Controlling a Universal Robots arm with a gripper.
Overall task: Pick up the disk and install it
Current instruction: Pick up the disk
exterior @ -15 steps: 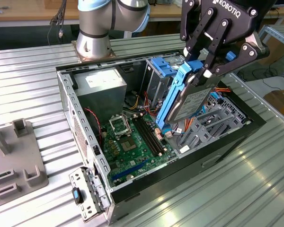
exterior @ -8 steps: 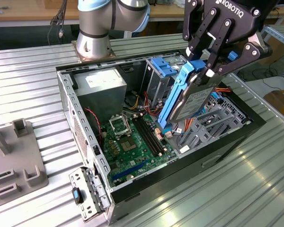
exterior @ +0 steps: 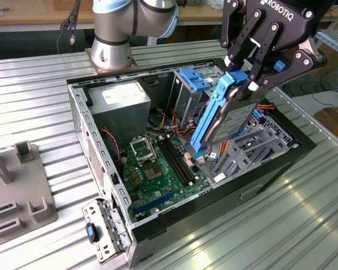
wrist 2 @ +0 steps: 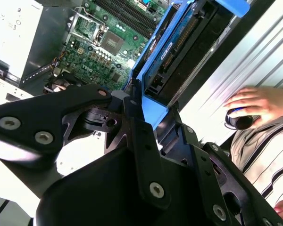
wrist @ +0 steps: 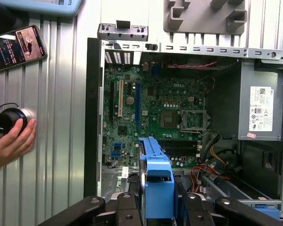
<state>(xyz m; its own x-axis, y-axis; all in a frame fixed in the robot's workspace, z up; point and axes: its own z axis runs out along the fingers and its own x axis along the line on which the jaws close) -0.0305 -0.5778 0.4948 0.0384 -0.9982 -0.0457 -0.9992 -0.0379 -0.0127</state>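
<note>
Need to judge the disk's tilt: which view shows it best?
The exterior view: the disk, its broad side visible, tilted in the tool over the open computer case. The second wrist view shows one face up close; the first wrist view, its blue rail end-on.

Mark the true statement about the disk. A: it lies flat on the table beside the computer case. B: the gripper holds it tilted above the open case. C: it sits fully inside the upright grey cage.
B: the gripper clamps the disk, tilted, above the open computer case.
</note>
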